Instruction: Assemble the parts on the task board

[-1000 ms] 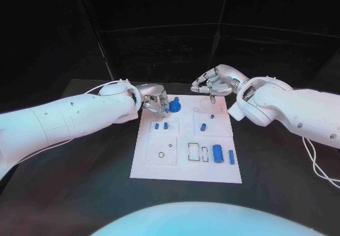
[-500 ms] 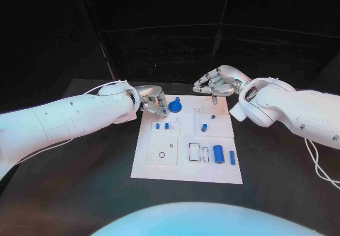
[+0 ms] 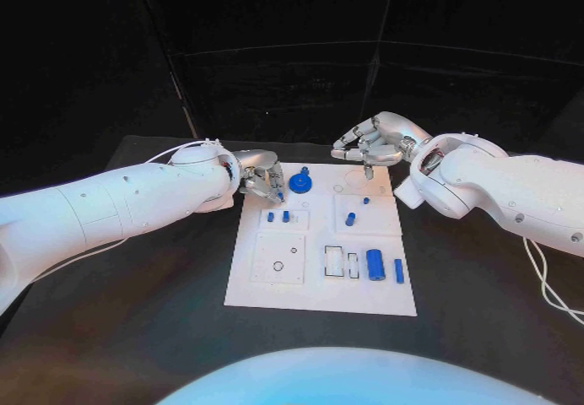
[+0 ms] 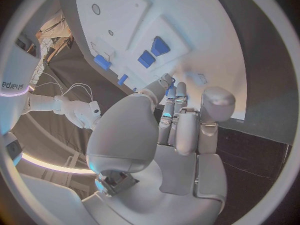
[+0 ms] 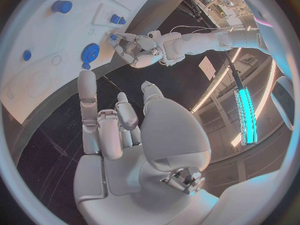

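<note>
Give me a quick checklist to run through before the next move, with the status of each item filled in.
1. Left hand holds a small blue part at its fingertips: ok.
2. Which spot on the task board that part is lined up with: cannot tell.
3. Blue gear sits on the board beside the left hand, untouched: ok.
4. Right hand holds nothing, fingers curled: ok.
5. Right hand off the parts, at the board's far edge: ok.
6. Two small blue pegs standing in their block: ok.
</note>
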